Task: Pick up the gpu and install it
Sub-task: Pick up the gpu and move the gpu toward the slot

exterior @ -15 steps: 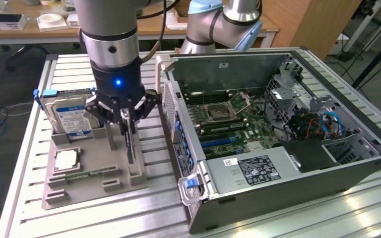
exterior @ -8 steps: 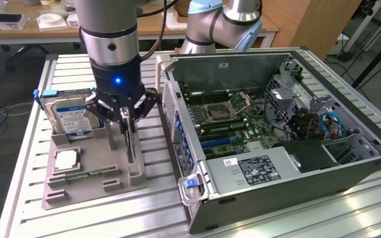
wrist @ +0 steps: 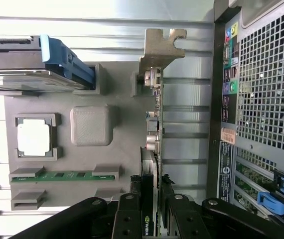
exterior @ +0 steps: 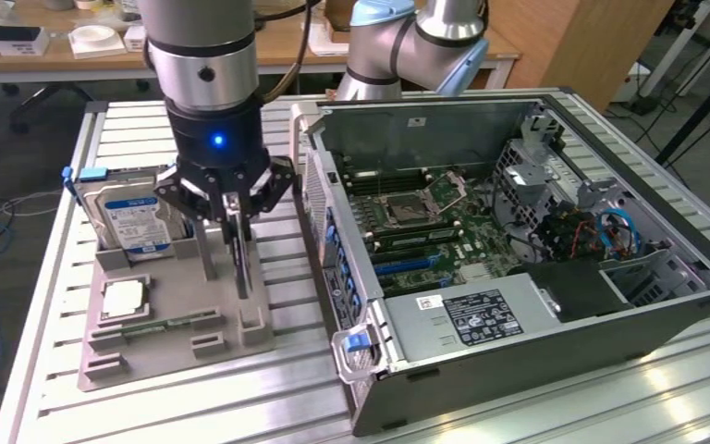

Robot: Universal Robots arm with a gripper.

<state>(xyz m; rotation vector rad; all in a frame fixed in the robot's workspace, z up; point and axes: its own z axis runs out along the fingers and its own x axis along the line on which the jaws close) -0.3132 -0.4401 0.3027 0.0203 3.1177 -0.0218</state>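
The gripper [exterior: 234, 220] sat low over the grey tray [exterior: 170, 356], fingers pinched narrow onto the gpu [exterior: 243, 266]. The card hung on edge above its slot, at the exterior view's left of the open case [exterior: 540, 305]. Doing it well meant a square grip and a dead-vertical pull.

Gpu [wrist: 152, 149]: on edge above grey tray [wrist: 117, 94], silver bracket [wrist: 159, 47] at far end, gripper [wrist: 152, 200] clamped on it. In tray: hard drive [wrist: 17, 62], CPU [wrist: 33, 138], memory stick [wrist: 65, 175]. Case [wrist: 266, 99] alongside.
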